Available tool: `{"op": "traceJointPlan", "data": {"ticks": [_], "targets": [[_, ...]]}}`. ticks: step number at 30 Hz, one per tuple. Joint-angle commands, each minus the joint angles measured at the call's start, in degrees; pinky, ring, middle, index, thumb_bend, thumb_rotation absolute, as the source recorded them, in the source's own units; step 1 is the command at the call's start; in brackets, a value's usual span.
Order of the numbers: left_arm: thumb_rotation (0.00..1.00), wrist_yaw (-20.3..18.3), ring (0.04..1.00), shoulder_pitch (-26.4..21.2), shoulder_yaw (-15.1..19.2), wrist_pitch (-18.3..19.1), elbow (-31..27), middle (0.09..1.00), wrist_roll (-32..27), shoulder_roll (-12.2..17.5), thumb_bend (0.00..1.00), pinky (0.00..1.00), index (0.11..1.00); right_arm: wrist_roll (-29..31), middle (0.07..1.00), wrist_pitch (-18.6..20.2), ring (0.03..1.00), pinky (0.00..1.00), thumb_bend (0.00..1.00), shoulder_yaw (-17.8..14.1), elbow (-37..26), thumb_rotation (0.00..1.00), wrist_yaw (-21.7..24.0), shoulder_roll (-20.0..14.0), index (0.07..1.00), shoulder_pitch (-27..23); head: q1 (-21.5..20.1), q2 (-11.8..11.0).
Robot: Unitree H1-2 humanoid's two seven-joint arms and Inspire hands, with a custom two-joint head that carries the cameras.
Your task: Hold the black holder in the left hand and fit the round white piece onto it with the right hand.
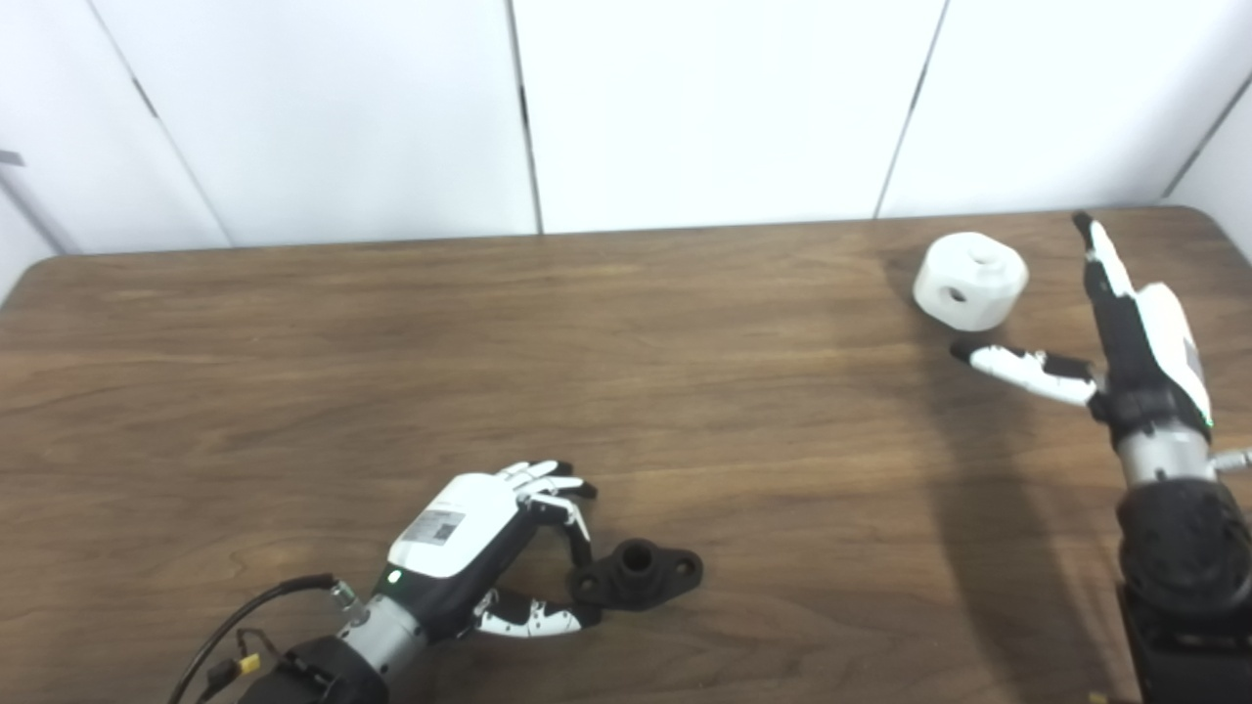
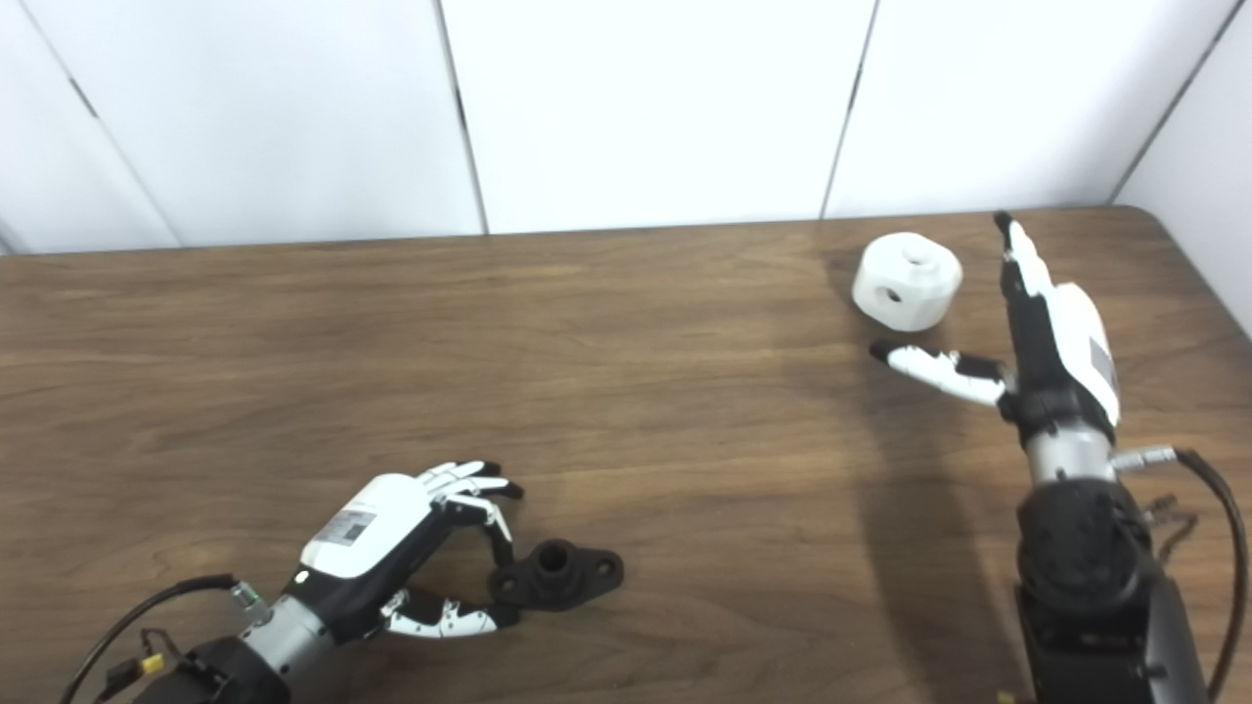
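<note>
Wooden table (image 1: 293, 332) fills the scene below white wall panels (image 1: 704, 108). Right hand (image 1: 1125, 342) hovers at far right, fingers straight, thumb spread, holding nothing, just right of the round white piece (image 1: 970, 280). Left hand (image 1: 489, 548) at near left curls thumb and fingers against the black holder (image 1: 638, 573) lying on the table; a firm grip cannot be confirmed.

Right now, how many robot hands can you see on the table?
2. The left hand is near the front edge, fingers curled around the end of the black holder. The right hand is at the far right, open beside the round white piece, not touching it.
</note>
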Motion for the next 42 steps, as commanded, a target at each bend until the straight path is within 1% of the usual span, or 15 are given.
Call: {"op": "traceJointPlan", "data": {"ticks": [1,4,7,11,13,15,18,22,26,29,33,36,42], "targets": [[0.05,-2.2,0.921,2.2,0.4,2.2,5.0,0.837,1.2,2.9,0.52,0.92,0.487,-0.8,1.000,0.7,1.000,1.00,0.77,-0.8,0.0,0.37,0.5,-2.5,1.000,-3.2,-0.3,0.0],[0.05,-1.4,0.919,2.1,0.6,1.2,5.9,0.834,0.8,3.1,0.52,0.92,0.487,-1.3,1.000,2.8,1.000,1.00,0.77,-0.3,1.2,0.37,1.8,-3.7,1.000,-5.0,-1.3,-0.6],[0.05,-1.1,0.922,2.1,0.7,1.2,6.4,0.837,0.4,3.2,0.52,0.92,0.487,-2.2,1.000,3.6,1.000,1.00,0.79,-0.7,2.9,0.38,3.6,-4.3,1.000,-7.0,-2.3,-1.1],[0.05,-0.5,0.926,2.1,0.8,0.7,7.1,0.838,-0.1,3.3,0.52,0.93,0.487,-3.3,1.000,3.6,1.000,1.00,0.79,-0.7,5.6,0.37,5.1,-5.2,1.000,-9.2,-3.3,-1.7],[0.05,0.2,0.924,2.1,0.8,-0.3,7.8,0.834,-0.3,3.3,0.52,0.92,0.486,-4.3,1.000,3.6,1.000,1.00,0.80,-0.6,7.3,0.37,5.9,-5.7,1.000,-10.2,-3.5,-1.9],[0.05,0.1,0.925,2.0,0.8,-0.2,8.1,0.835,-0.4,3.4,0.52,0.93,0.486,-6.2,1.000,3.6,1.000,1.00,0.79,-0.6,8.9,0.37,7.6,-6.0,1.000,-11.3,-4.1,-2.3],[0.05,0.2,0.927,1.8,0.7,-0.1,8.4,0.838,-0.5,3.4,0.52,0.93,0.486,-8.4,1.000,3.6,1.000,1.00,0.79,-0.8,10.6,0.36,9.4,-6.0,0.998,-12.6,-5.0,-2.8],[0.05,1.7,0.917,1.7,0.7,-1.7,9.8,0.829,-0.8,3.5,0.52,0.92,0.486,-11.7,1.000,3.6,1.000,1.00,0.80,-1.3,12.8,0.36,12.1,-5.9,0.993,-14.1,-6.0,-3.6],[0.05,2.7,0.913,1.6,0.8,-2.9,11.0,0.824,-1.4,3.6,0.52,0.91,0.485,-13.2,1.000,3.6,1.000,1.00,0.80,-1.6,14.1,0.35,13.7,-5.9,0.990,-14.9,-6.1,-3.8],[0.05,3.2,0.912,1.6,0.7,-3.3,11.6,0.823,-1.7,3.5,0.52,0.91,0.485,-13.1,1.000,3.6,1.000,1.00,0.81,-1.7,15.3,0.35,14.1,-6.2,0.990,-15.3,-6.1,-4.4],[0.05,3.2,0.914,1.4,0.6,-3.2,12.0,0.823,-1.3,3.4,0.52,0.92,0.485,-13.8,1.000,3.6,1.000,1.00,0.84,-2.0,16.7,0.35,14.5,-6.0,0.977,-15.9,-7.2,-5.7],[0.04,3.1,0.913,1.3,0.4,-2.8,12.2,0.821,-0.8,3.4,0.52,0.92,0.485,-14.4,1.000,3.6,1.000,1.00,0.87,-2.1,18.0,0.35,14.2,-5.8,0.951,-16.5,-8.1,-6.3],[0.04,2.7,0.922,1.3,0.6,-2.9,12.4,0.830,-1.8,3.8,0.52,0.92,0.486,-16.3,1.000,3.6,1.000,1.00,0.87,-2.0,19.7,0.35,14.1,-5.4,0.887,-17.5,-10.0,-7.5]]}}
